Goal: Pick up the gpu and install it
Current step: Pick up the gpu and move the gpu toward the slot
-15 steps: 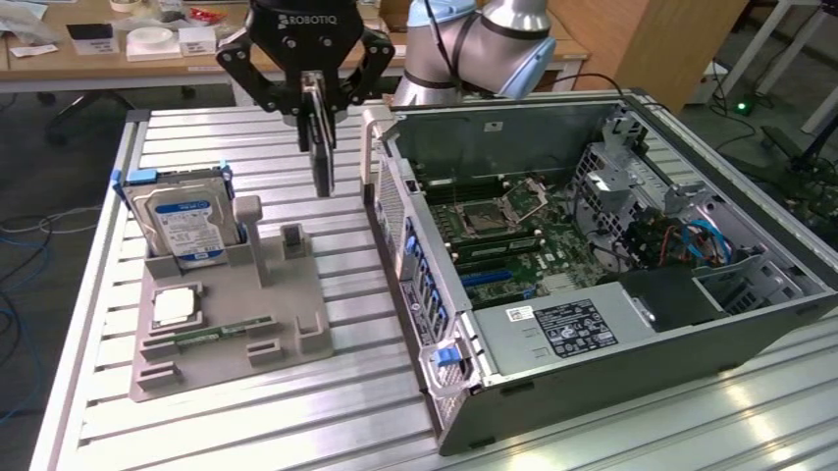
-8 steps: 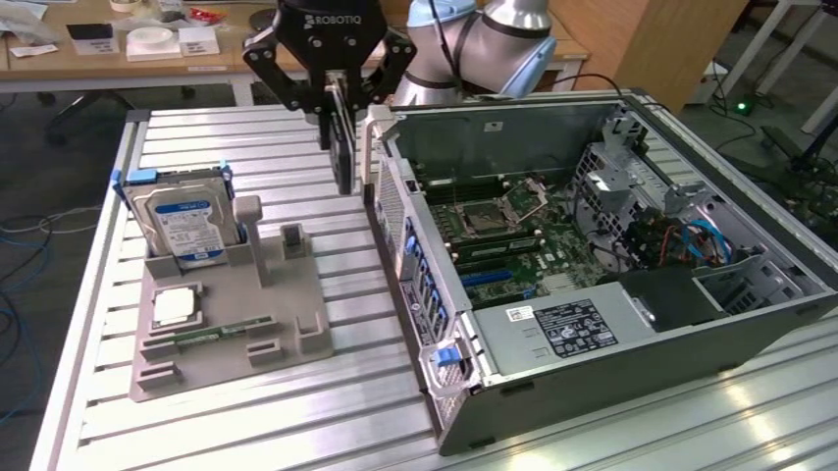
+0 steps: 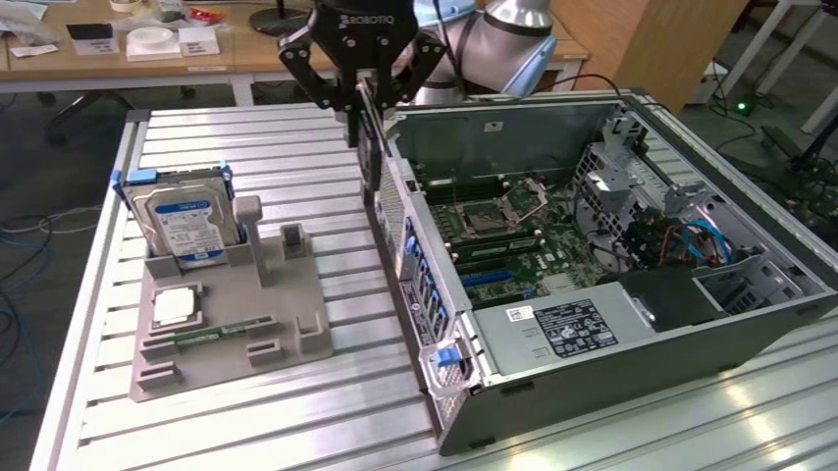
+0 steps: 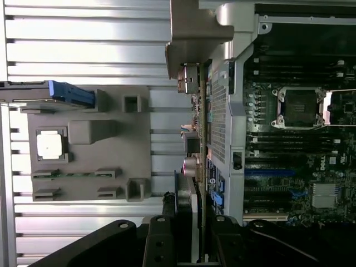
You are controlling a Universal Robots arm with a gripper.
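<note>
One open computer case (image 3: 654, 368) lies on its side, holding a motherboard (image 3: 531, 250) with a bare processor socket (image 3: 504, 211) and a labelled power supply (image 3: 563, 329). Directly above the case's rear wall, the gripper (image 3: 363, 98) is clamped on the gpu (image 3: 373, 157), which hangs edge-down just over that wall. Beside the case, on the exterior view's left, a grey holder (image 3: 294, 304) carries an upright hard drive (image 3: 183, 221), a processor chip (image 3: 175, 307) and a flat memory stick (image 3: 223, 332).
</note>
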